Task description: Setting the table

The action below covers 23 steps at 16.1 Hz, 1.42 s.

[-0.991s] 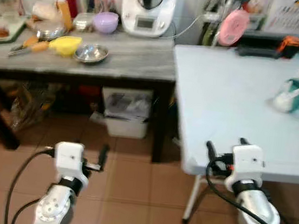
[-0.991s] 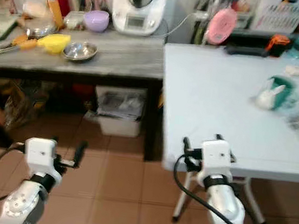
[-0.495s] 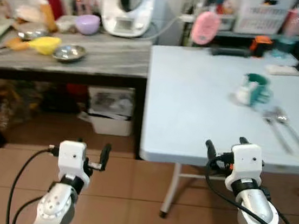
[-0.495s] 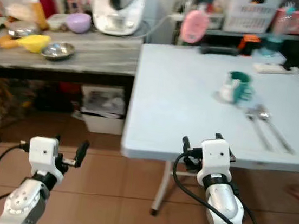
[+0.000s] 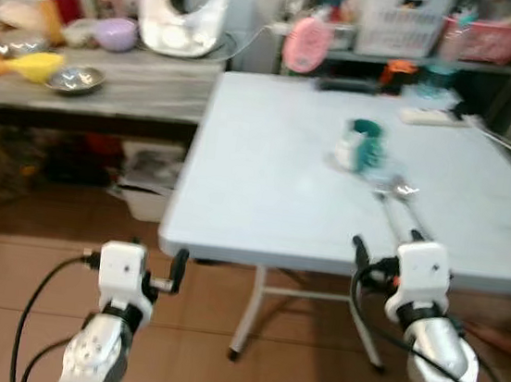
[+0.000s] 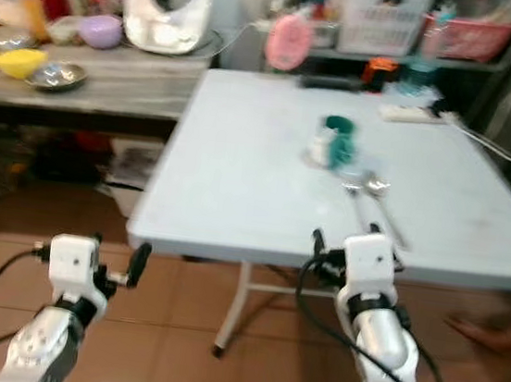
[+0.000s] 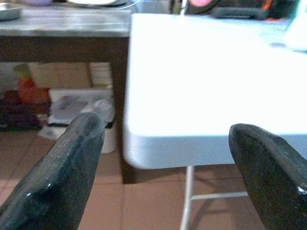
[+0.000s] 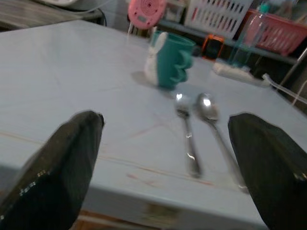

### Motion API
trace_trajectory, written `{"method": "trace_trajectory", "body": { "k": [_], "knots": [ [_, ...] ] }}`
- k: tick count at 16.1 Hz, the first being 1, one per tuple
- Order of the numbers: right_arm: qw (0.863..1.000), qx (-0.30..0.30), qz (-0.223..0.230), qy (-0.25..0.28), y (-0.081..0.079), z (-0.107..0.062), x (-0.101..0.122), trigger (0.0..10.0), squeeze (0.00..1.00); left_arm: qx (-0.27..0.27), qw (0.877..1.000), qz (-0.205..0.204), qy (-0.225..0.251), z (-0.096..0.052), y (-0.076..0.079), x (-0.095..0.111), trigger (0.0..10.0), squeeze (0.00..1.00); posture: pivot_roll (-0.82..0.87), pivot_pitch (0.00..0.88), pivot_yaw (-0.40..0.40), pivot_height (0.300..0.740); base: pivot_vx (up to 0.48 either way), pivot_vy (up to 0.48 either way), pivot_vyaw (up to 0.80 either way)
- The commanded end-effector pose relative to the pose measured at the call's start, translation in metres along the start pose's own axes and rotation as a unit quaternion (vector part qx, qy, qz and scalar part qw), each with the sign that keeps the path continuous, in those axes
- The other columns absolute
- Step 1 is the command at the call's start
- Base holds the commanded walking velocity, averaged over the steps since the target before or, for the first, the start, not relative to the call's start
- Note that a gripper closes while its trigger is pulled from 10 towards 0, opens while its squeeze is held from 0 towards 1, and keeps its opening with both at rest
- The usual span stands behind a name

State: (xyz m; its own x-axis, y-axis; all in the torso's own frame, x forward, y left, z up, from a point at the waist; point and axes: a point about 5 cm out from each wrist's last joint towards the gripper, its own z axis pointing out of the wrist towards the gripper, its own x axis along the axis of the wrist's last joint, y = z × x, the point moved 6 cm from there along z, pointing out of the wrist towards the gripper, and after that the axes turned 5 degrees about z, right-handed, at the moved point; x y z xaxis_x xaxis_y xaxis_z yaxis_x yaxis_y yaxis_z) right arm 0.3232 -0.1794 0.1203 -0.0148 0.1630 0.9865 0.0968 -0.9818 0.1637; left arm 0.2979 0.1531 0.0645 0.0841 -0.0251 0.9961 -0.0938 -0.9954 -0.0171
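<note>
Both grippers hang empty with jaws spread wide, the right gripper aimed at the fork and spoon just ahead, cup beyond, the left gripper facing the table corner, as I still turn towards the table.

blurred: counter items | cut off: spoon handle

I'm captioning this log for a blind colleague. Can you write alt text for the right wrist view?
Seen between the right hand's two spread black fingers, a teal mug stands on a pale blue table, with a fork and a spoon lying side by side in front of it. Behind the table are a pink round object and baskets.
</note>
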Motion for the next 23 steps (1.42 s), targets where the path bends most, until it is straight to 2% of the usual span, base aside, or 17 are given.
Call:
{"method": "trace_trajectory", "body": {
  "k": [1,10,18,23],
  "knots": [
    [1.000,0.009,0.005,0.008,-0.007,0.001,0.004,10.0,0.00,0.015,1.000,0.007,-0.003,-0.002,-0.011,-0.001,10.0,0.00,-0.16,0.008,0.054,0.740,0.000,-0.480,0.00],
    [1.000,0.011,0.002,0.005,-0.008,0.002,0.002,10.0,0.00,0.013,1.000,0.005,-0.004,-0.001,-0.010,-0.002,10.0,0.00,-0.17,0.013,0.052,0.740,0.000,-0.480,0.00],
    [1.000,0.013,0.001,0.007,-0.008,0.005,0.002,10.0,0.00,-0.011,1.000,-0.006,0.023,-0.001,-0.002,0.007,10.0,0.00,-0.17,0.009,0.054,0.740,0.000,0.000,0.00],
    [1.000,0.016,0.004,0.006,-0.011,0.003,0.001,10.0,0.00,-0.025,0.999,-0.003,0.025,-0.001,0.001,0.007,10.0,0.00,-0.17,0.014,0.060,0.740,0.280,0.000,0.00]
  ]
}}
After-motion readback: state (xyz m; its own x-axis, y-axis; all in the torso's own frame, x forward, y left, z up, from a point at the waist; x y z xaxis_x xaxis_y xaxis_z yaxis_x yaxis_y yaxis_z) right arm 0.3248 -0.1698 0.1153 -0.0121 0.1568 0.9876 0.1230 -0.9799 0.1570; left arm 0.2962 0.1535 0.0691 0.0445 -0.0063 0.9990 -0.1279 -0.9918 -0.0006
